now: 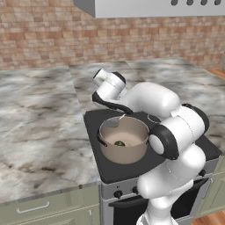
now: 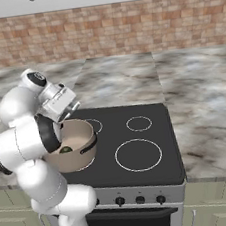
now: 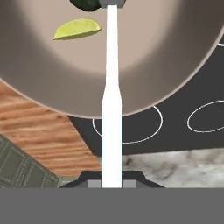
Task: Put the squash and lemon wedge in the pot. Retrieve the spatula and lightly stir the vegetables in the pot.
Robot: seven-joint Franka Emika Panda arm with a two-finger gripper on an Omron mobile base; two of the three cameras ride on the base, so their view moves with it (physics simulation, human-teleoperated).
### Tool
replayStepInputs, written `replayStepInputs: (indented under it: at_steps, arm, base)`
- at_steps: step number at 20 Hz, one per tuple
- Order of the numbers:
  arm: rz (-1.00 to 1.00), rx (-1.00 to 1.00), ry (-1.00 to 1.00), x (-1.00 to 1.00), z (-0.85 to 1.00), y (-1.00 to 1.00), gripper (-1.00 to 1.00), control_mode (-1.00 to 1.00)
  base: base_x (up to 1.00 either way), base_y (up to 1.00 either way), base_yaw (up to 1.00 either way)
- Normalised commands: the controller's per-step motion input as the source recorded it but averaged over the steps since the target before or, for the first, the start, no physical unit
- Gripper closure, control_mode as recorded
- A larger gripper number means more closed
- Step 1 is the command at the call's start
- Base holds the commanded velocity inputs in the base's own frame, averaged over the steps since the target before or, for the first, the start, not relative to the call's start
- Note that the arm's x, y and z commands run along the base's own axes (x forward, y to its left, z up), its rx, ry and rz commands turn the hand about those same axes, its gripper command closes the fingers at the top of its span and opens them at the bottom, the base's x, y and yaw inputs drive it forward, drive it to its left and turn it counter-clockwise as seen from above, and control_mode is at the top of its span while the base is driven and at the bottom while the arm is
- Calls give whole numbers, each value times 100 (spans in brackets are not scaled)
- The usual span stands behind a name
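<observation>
The tan-brown pot [image 1: 124,154] [image 2: 84,156] stands on the front-left burner of the black cooktop [image 1: 94,127]. On its pale floor [image 3: 175,52] lie a yellow-green lemon wedge [image 3: 78,29] and a dark green squash [image 3: 87,4] [image 1: 119,143] [image 2: 65,149]. My gripper [image 3: 112,181] [image 1: 124,114] hangs over the pot's far rim, shut on the spatula's thin pale handle [image 3: 112,87]. The handle slants down into the pot. Its grey head [image 3: 112,3] sits right beside the squash at the frame edge.
Three free burner rings [image 2: 138,155] mark the cooktop to the right of the pot. Marble counter [image 1: 35,127] flanks the stove on both sides, a brick wall behind it. A range hood [image 1: 154,6] hangs overhead. My own elbow [image 1: 165,140] crowds the pot's right side.
</observation>
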Motion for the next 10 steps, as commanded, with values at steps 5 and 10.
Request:
replayStepInputs:
  at_steps: [5,10]
  arm:
    - [27,0,16,45,0,-20,100,-100]
    - [24,0,26,71,-3,-4,100,-100]
  base:
    - [0,0,0]
    - [0,0,0]
